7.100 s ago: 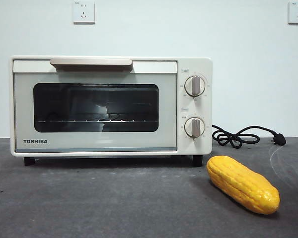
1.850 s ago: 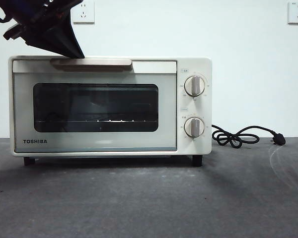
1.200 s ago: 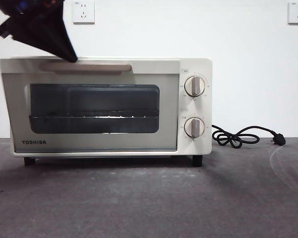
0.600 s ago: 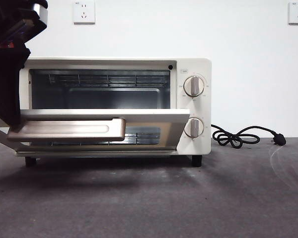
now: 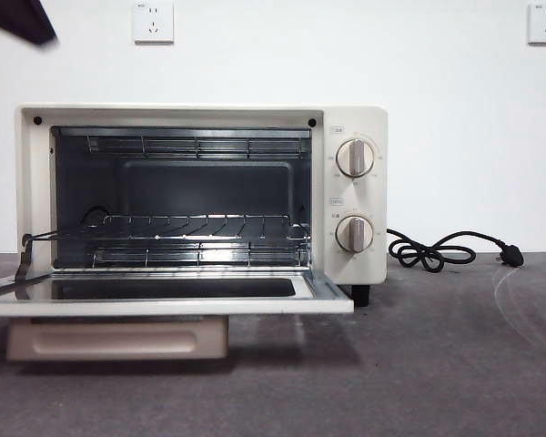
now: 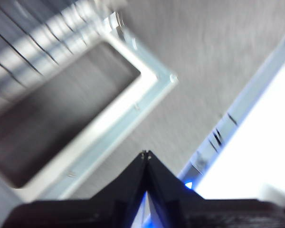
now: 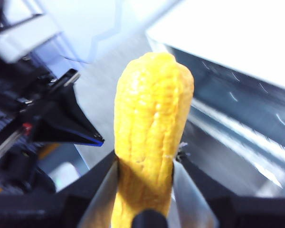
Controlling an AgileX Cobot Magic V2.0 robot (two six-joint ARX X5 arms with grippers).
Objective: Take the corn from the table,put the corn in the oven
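The right gripper [image 7: 145, 178] is clamped around the lower part of the corn [image 7: 151, 128], which is held lengthwise above the oven [image 5: 200, 196], presumably so it can be fed end-first onto the wire rack [image 5: 196, 228]. The oven's door [image 5: 164, 296] is dropped flat, leaving the cavity exposed. The left gripper [image 6: 146, 154] is closed on nothing, poised above the door's corner, apparently clear of the path. From the front, the corn is not seen; only a dark tip is visible above the oven. Both wrist views are blurred.
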